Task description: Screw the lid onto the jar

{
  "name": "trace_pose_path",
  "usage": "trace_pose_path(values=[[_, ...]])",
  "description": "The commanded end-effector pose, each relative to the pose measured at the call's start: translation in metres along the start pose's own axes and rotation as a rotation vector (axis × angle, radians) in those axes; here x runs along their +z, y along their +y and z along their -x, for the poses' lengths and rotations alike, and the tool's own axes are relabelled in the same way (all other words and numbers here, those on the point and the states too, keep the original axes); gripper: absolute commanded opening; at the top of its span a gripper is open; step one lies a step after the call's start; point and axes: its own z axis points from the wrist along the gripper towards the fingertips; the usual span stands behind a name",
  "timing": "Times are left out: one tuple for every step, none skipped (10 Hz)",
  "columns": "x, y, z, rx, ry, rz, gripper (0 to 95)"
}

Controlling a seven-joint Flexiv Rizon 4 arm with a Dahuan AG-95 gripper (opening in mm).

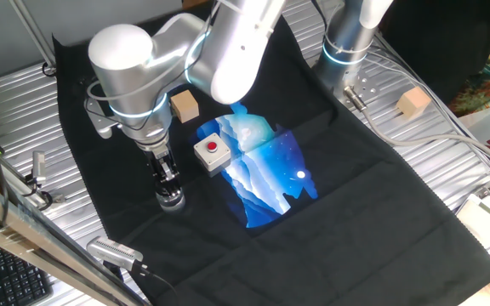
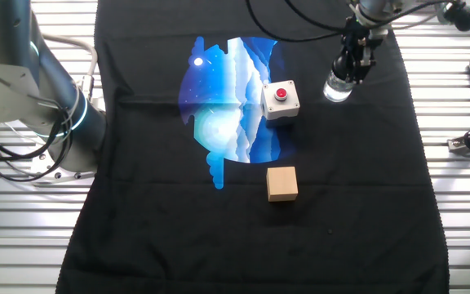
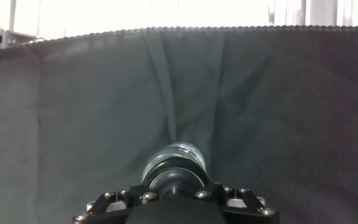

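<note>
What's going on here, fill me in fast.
The arm's gripper is straight above the jar, which stands upright on the black cloth. It appears to hold the black lid on the jar's mouth; how far it is screwed on cannot be told. The red-button box and the wooden cube sit apart, untouched.

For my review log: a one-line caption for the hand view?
Claw poised directly over the clear jar on black cloth, lid seemingly beneath it.
</note>
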Motion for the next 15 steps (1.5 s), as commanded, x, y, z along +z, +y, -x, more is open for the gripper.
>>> trace_pose_path(values=[[-0.0002, -0.0004, 0.0006, 0.001, -0.001, -0.015, 0.0], [-0.0003, -0.0003, 0.0006, 0.002, -0.001, -0.016, 0.0], [-0.0003, 0.0, 0.0008, 0.003, -0.001, -0.016, 0.0], [-0.0004, 0.0004, 0.001, 0.004, -0.001, -0.018, 0.0], [-0.0006, 0.0009, 0.0014, 0.007, -0.001, -0.02, 0.0], [-0.0008, 0.0022, 0.0026, 0.01, -0.001, -0.02, 0.0], [-0.0011, 0.0034, 0.004, 0.013, 0.0, -0.022, 0.0], [-0.0019, 0.0058, 0.0062, 0.016, -0.001, -0.025, 0.0], [-0.0018, 0.0061, 0.0067, 0.016, 0.0, -0.032, 0.0], [-0.0015, 0.0059, 0.0072, 0.017, 0.002, -0.033, 0.0], [-0.0008, 0.0054, 0.008, 0.017, 0.002, -0.037, 0.0], [-0.0006, 0.0054, 0.0081, 0.019, 0.002, -0.039, 0.0], [-0.0006, 0.0054, 0.0082, 0.023, 0.0, -0.042, 0.0], [-0.0004, 0.0053, 0.0084, 0.025, 0.0, -0.045, 0.0], [-0.0004, 0.0053, 0.0085, 0.026, -0.001, -0.044, 0.0]])
